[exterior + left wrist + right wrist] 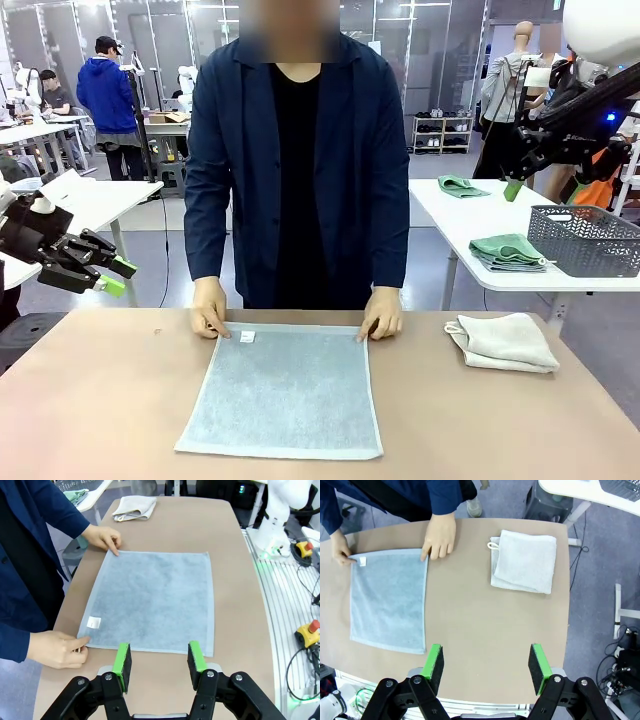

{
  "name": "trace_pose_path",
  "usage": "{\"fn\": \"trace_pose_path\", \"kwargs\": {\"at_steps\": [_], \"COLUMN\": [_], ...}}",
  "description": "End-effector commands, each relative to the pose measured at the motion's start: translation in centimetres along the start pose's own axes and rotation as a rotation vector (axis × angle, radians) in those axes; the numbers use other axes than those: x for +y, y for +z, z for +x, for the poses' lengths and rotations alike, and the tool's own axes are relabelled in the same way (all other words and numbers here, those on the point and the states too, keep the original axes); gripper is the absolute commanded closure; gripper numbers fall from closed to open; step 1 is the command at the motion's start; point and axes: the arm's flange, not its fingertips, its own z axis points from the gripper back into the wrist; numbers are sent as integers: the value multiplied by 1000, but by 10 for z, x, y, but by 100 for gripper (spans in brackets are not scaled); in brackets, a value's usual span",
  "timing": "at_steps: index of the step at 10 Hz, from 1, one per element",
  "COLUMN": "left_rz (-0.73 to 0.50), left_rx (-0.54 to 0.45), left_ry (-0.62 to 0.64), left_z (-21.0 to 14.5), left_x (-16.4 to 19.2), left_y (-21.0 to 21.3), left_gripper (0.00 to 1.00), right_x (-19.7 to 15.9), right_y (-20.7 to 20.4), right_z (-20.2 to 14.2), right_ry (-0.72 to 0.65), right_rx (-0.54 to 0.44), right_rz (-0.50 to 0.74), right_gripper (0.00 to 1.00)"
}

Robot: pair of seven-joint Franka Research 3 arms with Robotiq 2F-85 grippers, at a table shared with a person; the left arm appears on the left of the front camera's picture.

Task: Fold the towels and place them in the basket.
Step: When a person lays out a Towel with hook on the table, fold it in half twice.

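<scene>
White table (445, 215) behind; grey floor (425, 270); shelf (442, 133) beyond.

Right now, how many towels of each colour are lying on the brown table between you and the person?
Pale blue terry towel, spread flat: 1
Cream-white terry towel, folded: 1
Total: 2

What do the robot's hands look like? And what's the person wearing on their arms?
Each robot hand, the left gripper and the right gripper, is a black claw with two fingers tipped in bright green pads. The right arm is white. The person wears a navy jacket with long sleeves over a black top.
</scene>
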Motion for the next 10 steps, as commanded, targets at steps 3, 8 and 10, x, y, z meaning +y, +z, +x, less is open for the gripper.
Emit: {"fn": "trace_pose_path", "kwargs": {"at_steps": [3,8,10], "left_rz": [-1,-1,19], "left_rx": [-7,-7,65], "left_ry": [-6,-6,-26], "left_z": [0,0,24], "left_x": [-1,-1,-3], "left_y": [0,0,-4], "left_gripper": [41,41,41], "right_x": [0,0,12], "right_y": [1,1,2], "right_z": [2,2,5], "right_ry": [2,2,96], "right_rx": [1,1,4], "right_rz": [6,6,2], "right_gripper": [15,15,15]}}
